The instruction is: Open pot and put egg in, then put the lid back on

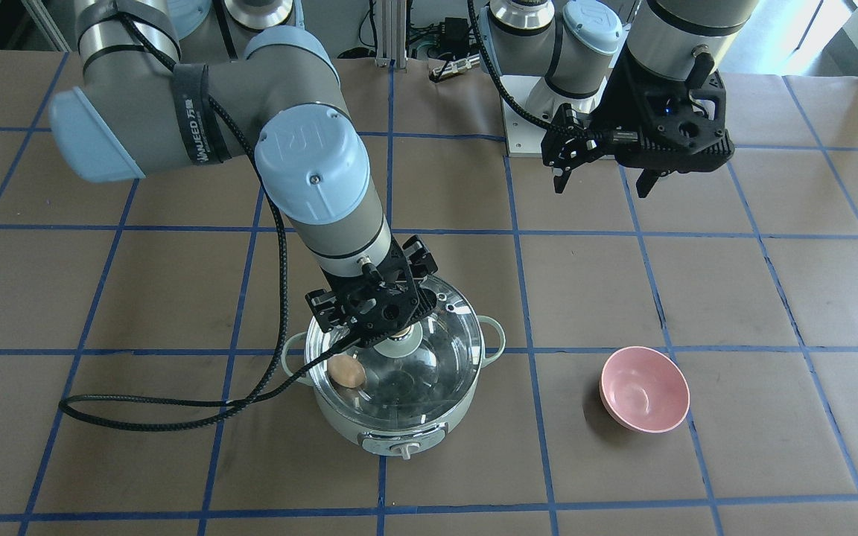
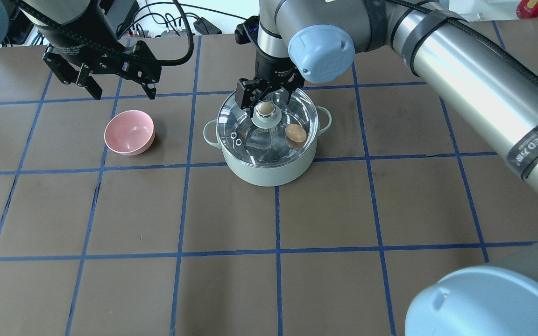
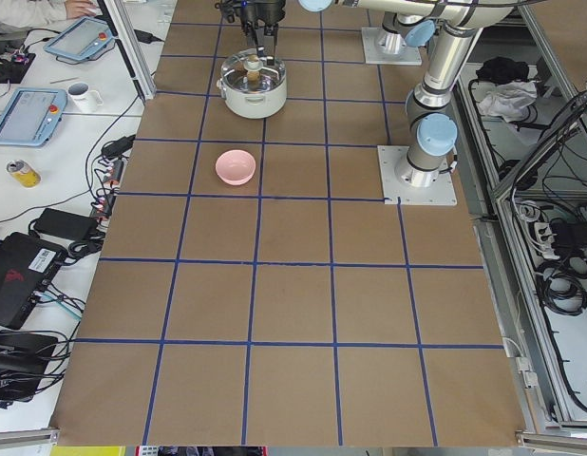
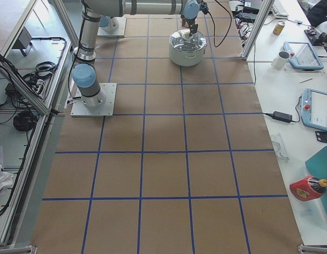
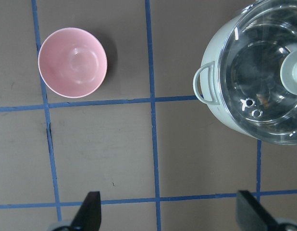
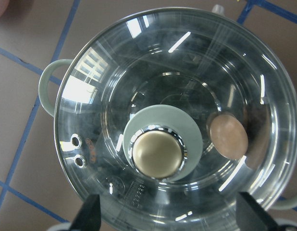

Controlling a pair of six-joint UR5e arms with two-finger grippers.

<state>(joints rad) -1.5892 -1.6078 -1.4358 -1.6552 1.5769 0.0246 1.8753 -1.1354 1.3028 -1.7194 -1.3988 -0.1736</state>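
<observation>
The pale-green pot (image 2: 269, 173) stands mid-table with the clear glass lid (image 2: 269, 142) seated on it. The tan egg (image 2: 295, 133) lies inside the pot under the glass; it also shows in the right wrist view (image 6: 228, 136) and the front view (image 1: 346, 371). My right gripper (image 2: 269, 98) is open just above the lid's tan-topped knob (image 6: 155, 153), with its fingers wide apart on either side and not gripping it. My left gripper (image 2: 122, 91) is open and empty, hovering above the table behind the pink bowl, away from the pot (image 5: 264, 72).
A small pink bowl (image 2: 129, 132) sits on the table to the left of the pot, also seen in the left wrist view (image 5: 72, 61). The pot's control dial (image 1: 401, 449) faces the operators' side. The right arm's cable (image 1: 176, 406) hangs beside the pot.
</observation>
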